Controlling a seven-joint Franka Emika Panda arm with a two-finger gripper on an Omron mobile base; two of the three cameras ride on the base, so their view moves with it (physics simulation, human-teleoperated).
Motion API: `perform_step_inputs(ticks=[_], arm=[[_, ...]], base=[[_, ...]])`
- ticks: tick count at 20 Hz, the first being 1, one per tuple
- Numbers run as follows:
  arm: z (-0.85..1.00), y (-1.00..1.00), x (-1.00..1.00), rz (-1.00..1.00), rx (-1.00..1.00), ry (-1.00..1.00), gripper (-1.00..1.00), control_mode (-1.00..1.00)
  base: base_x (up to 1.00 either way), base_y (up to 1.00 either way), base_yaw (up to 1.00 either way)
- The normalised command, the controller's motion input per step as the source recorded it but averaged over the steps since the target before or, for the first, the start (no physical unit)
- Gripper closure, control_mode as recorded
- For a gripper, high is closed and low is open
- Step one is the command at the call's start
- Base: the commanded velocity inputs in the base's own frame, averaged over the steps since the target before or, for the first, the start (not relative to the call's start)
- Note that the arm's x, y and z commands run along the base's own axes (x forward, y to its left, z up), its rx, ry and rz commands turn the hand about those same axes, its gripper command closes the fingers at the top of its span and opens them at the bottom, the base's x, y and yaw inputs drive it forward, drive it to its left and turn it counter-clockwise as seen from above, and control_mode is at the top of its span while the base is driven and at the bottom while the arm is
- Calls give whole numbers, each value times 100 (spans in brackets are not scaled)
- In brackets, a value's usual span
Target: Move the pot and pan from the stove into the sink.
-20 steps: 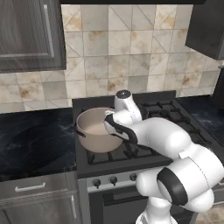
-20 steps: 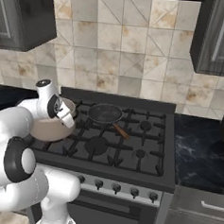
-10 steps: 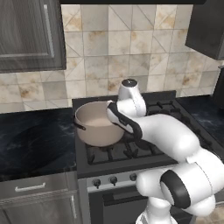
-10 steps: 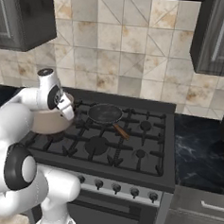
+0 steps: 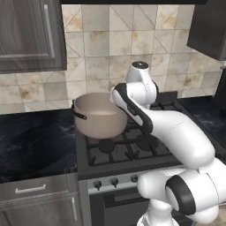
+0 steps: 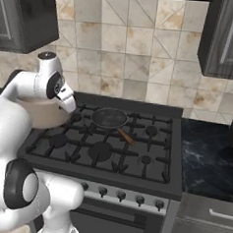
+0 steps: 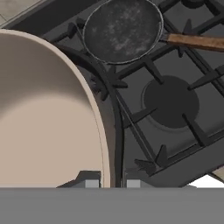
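Observation:
The tan pot (image 5: 98,118) hangs above the left burners of the black stove (image 5: 128,152), lifted off the grate. My gripper (image 7: 111,183) is shut on its right rim by the dark side handle, and the pot's pale inside (image 7: 43,127) lies close beside the fingertips. In the right base view the pot (image 6: 41,114) sits partly behind my wrist. The small black pan (image 6: 109,118) rests on a back middle burner with its brown handle pointing to the front right. The hand view also shows the pan (image 7: 122,30) beyond the pot. The sink is out of view.
A dark stone counter (image 5: 35,145) runs left of the stove, under a dark wall cabinet (image 5: 26,35). Another dark counter (image 6: 209,154) lies right of the stove. A row of knobs (image 6: 127,197) lines the stove's front strip.
The pot has risen off the front left grate in my gripper and drifted a little left. The pan has stayed in place.

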Motion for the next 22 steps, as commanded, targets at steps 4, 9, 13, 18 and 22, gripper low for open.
perform_step_inputs(ticks=[4,9,13,18,22], arm=[[36,0,-70,22,-2,0,100,-100],[36,-2,-78,23,-1,-1,100,-100],[33,-14,-71,24,-1,-7,100,-100],[28,-34,-56,23,0,-22,100,-100],[7,-51,-32,24,1,-33,100,-100]], base=[[0,0,0],[0,0,0],[0,0,0],[0,0,0],[0,0,0]])
